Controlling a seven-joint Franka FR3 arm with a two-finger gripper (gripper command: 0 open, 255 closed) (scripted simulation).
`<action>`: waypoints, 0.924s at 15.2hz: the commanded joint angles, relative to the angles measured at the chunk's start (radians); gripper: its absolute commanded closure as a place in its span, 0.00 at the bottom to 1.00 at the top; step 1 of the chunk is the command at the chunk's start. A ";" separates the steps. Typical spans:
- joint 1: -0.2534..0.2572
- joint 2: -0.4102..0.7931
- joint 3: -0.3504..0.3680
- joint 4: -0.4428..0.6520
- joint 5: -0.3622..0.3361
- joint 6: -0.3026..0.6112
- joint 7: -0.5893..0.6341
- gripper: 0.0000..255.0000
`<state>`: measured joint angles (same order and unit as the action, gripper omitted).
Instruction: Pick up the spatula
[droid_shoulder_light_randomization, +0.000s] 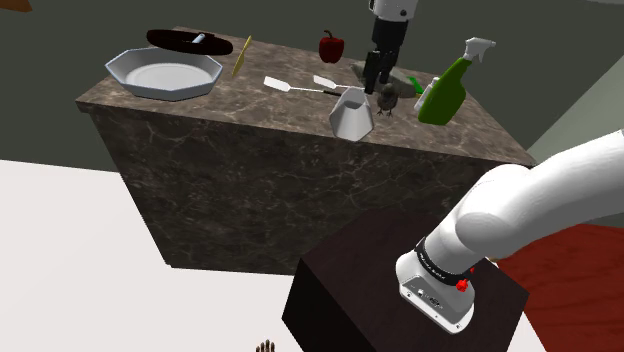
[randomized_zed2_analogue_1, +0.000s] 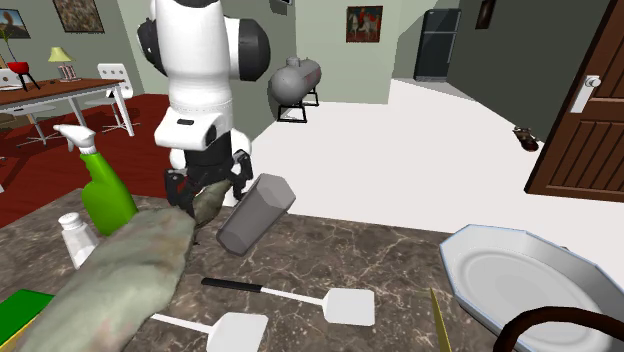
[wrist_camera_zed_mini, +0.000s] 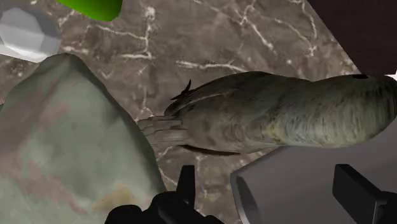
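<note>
The gripper (wrist_camera_zed_mini: 266, 172) is hanging with its fingers spread wide apart, gripping nothing, just above a bird figure (wrist_camera_zed_mini: 273, 118) and a grey cup (droid_shoulder_light_randomization: 352, 113). Near the cup, apart from the gripper, a black-handled spatula (randomized_zed2_analogue_1: 347, 306) and a white-handled spatula (randomized_zed2_analogue_1: 237, 331) are lying flat on the marble counter (droid_shoulder_light_randomization: 200, 110). A green spray bottle (droid_shoulder_light_randomization: 445, 92) is sitting nearby.

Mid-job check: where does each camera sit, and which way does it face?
Shoulder view: beside and behind the stand, looking down over the marble counter; arm and hand show.
Second exterior view: across the counter, facing the arm front-on.
Wrist view: on the hand, looking down at a bird figure; open fingers show.
Both exterior views share the green spray bottle and grey cup.
</note>
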<state>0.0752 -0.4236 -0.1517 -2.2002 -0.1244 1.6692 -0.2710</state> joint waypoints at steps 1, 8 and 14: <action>0.021 0.070 -0.014 0.044 0.002 0.036 -0.084 0.00; 0.075 0.314 -0.033 0.246 0.042 0.109 -0.363 0.00; 0.103 0.495 -0.014 0.428 0.085 0.130 -0.568 0.00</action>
<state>0.1747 0.0397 -0.1695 -1.8087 -0.0470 1.8009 -0.8055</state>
